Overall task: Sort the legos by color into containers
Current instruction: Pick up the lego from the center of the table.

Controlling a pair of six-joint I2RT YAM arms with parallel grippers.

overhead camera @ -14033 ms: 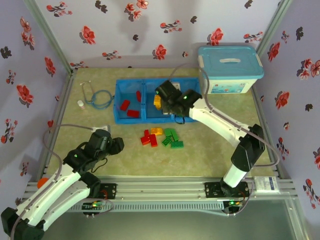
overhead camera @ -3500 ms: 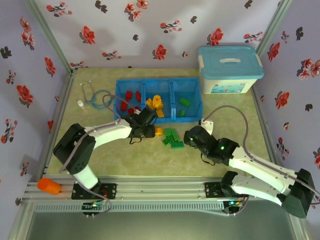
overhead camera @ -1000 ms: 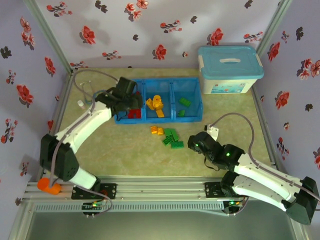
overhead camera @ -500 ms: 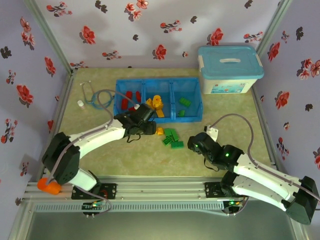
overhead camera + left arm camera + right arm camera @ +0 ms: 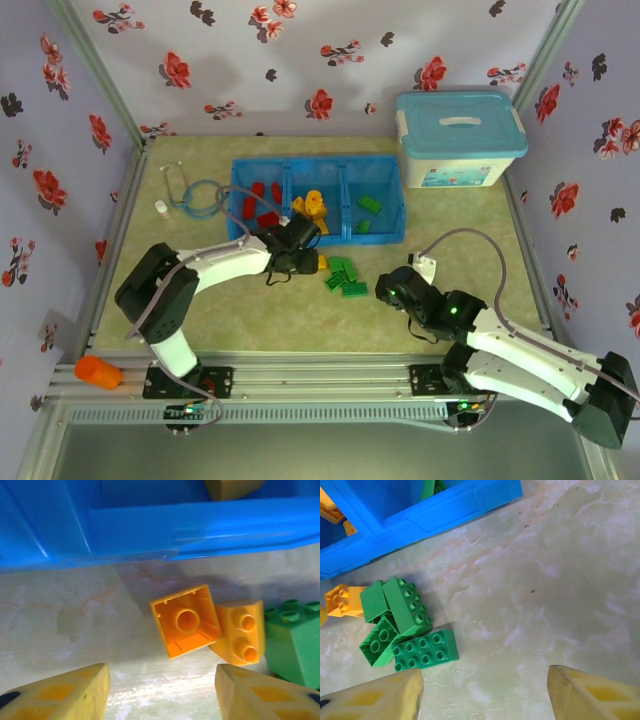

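Two orange legos lie on the table just in front of the blue tray's wall, one of them upside down. My left gripper hovers open right before them, nothing between its fingers; from above it sits beside the orange legos. A small heap of green legos lies to their right. My right gripper is open and empty, right of the green heap. The containers hold red, orange and green legos from left to right.
A white box with a light-blue lid stands at the back right. A stethoscope and a small white bottle lie left of the tray. An orange object rests on the near rail at the left.
My left gripper came down from the tray's left compartment to the orange legos in front of the tray, and its jaws stayed about as open. The right arm came down from over the tray to the right of the green heap, and its gripper opened.
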